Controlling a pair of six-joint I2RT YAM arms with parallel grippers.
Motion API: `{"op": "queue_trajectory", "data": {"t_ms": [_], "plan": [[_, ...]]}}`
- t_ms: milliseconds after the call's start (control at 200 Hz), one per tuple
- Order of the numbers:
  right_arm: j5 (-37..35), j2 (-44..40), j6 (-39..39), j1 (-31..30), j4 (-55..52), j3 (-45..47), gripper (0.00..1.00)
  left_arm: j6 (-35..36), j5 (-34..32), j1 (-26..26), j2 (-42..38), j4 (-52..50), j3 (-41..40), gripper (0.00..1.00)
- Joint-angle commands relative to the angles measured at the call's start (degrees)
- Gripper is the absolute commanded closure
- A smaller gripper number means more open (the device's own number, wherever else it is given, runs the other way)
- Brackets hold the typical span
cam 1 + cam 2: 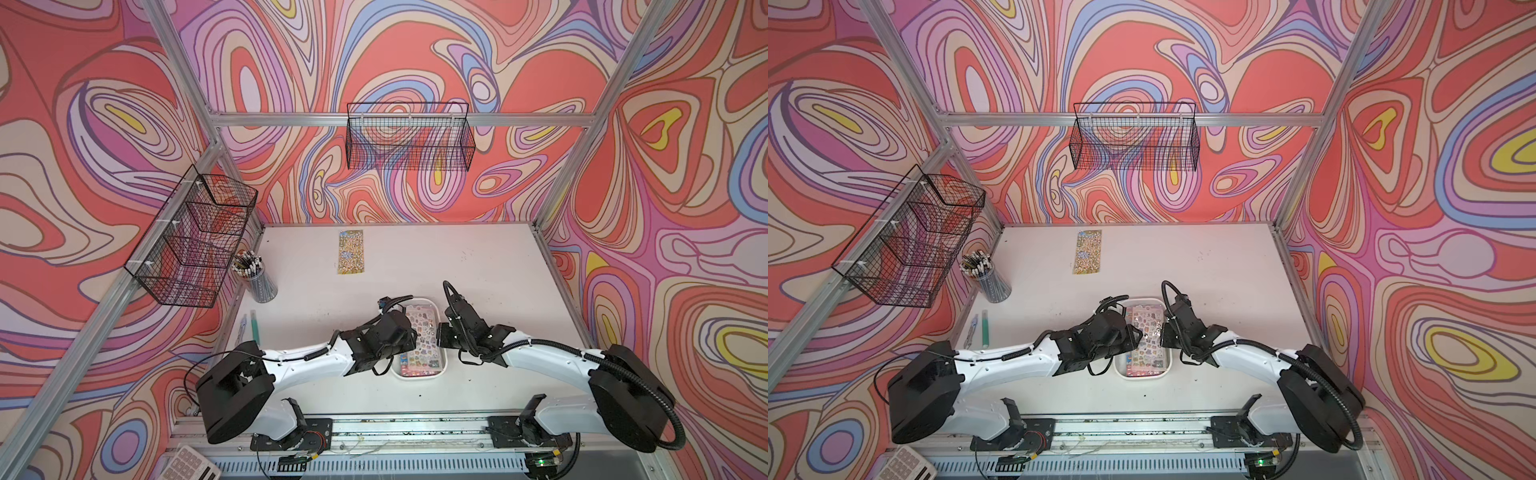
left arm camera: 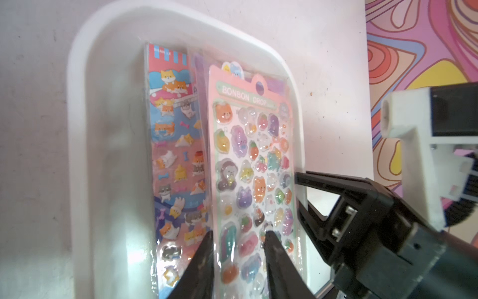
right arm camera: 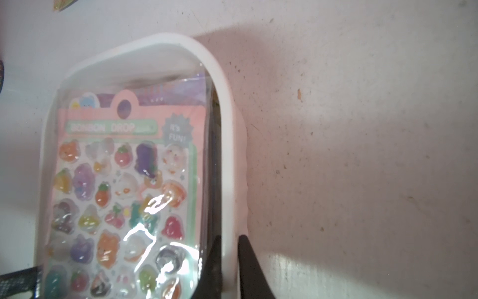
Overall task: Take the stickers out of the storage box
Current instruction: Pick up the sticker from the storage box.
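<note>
The white storage box (image 1: 417,375) (image 1: 1142,376) sits at the table's middle front, with a stack of stickers (image 1: 422,332) (image 1: 1148,332) in it. In the left wrist view a pink "Bonbon Drop" sheet (image 2: 248,155) lies on top, with a blue-and-pink dog sheet (image 2: 176,155) beside and under it. My left gripper (image 2: 239,235) (image 1: 413,332) hangs over the pink sheet with its jaws apart, and the sheet shows between them. My right gripper (image 3: 230,240) (image 1: 439,336) is shut on the box's right rim (image 3: 227,129), one finger inside and one outside. One yellow-green sheet (image 1: 350,251) (image 1: 1088,251) lies flat on the far table.
A cup of pencils (image 1: 257,276) stands at the left edge, with a green pen (image 1: 252,328) on the table in front of it. Black wire baskets hang on the left wall (image 1: 195,237) and on the back wall (image 1: 409,137). A calculator (image 1: 191,465) lies at the front left.
</note>
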State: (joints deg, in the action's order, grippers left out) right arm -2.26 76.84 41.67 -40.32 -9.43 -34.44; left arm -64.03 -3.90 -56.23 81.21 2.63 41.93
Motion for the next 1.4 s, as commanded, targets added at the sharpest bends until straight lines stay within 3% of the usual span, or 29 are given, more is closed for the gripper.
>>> {"op": "queue_trajectory", "data": {"t_ms": [0,205,376,591,931,1036,1192,1397], "plan": [[0.5,1.1,0.8,-0.3,0.1,0.0,0.88,0.2,1.6,0.3,-1.2,5.5,-1.0,0.65],[0.6,1.5,0.7,-0.3,0.4,0.2,0.88,-0.8,5.3,0.7,1.2,11.2,-2.1,0.63],[0.5,1.2,0.8,-0.3,0.2,0.2,0.88,-1.3,5.9,0.7,2.3,13.5,-2.5,0.71],[0.5,1.0,0.9,-0.3,0.4,0.6,0.88,1.4,3.7,0.8,0.2,8.4,-1.3,0.83],[0.4,0.8,1.0,-0.3,0.5,0.8,0.88,3.1,4.1,0.8,3.6,0.9,3.2,0.88],[0.4,0.6,1.1,-0.3,0.3,0.8,0.88,3.5,3.5,0.9,2.9,0.3,3.2,0.87],[0.4,0.7,1.1,-0.3,0.4,0.8,0.88,4.3,1.6,0.8,0.8,-2.0,3.6,0.75],[0.5,0.8,1.0,-0.3,0.6,0.9,0.88,5.3,-0.1,1.0,-1.2,-3.2,3.4,0.77]]}}
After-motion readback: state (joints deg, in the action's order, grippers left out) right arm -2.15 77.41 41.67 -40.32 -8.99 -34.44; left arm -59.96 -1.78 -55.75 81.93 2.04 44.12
